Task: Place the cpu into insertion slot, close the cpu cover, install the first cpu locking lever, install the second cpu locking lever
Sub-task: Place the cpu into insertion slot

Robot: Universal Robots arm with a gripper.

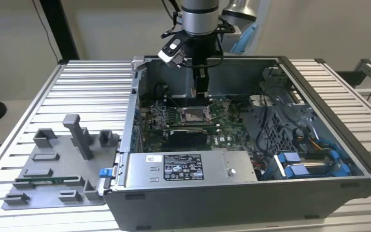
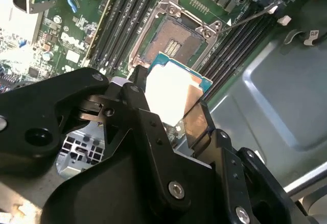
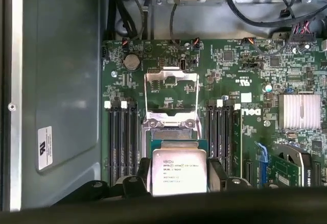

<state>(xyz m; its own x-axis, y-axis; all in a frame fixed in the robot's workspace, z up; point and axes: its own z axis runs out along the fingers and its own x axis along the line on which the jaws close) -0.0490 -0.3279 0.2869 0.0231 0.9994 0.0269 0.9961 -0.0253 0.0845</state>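
Your gripper (image 2: 168, 113) is clamped on the cpu (image 2: 171, 89), with a finger (image 2: 196, 127) pressed on each of two opposite edges and the shiny lid facing up in both wrist views. I'd say that's the right hold. The chip is probably light, stiff and flat, but the metal top looks slick and the contacts underneath are likely fragile, so edges only and no hard squeeze.

It isn't seated. In the first wrist view the cpu (image 3: 180, 170) overlaps one edge of the slot (image 3: 171, 127), and I can't tell how high above it hangs. In the second wrist view the slot's (image 2: 176, 40) dark centre sits bare just beyond the chip.

In the first wrist view, the cover (image 3: 171, 89) is flipped open, off the slot's far side.

Further out, in the exterior view, the gripper (image 1: 202, 92) hangs inside the case (image 1: 237, 208), and the slot (image 1: 194, 115) is at about 6 o'clock from it. A grey tray (image 1: 50, 188) lies on the table (image 1: 82, 87) at roughly 8 o'clock from the slot — well apart.
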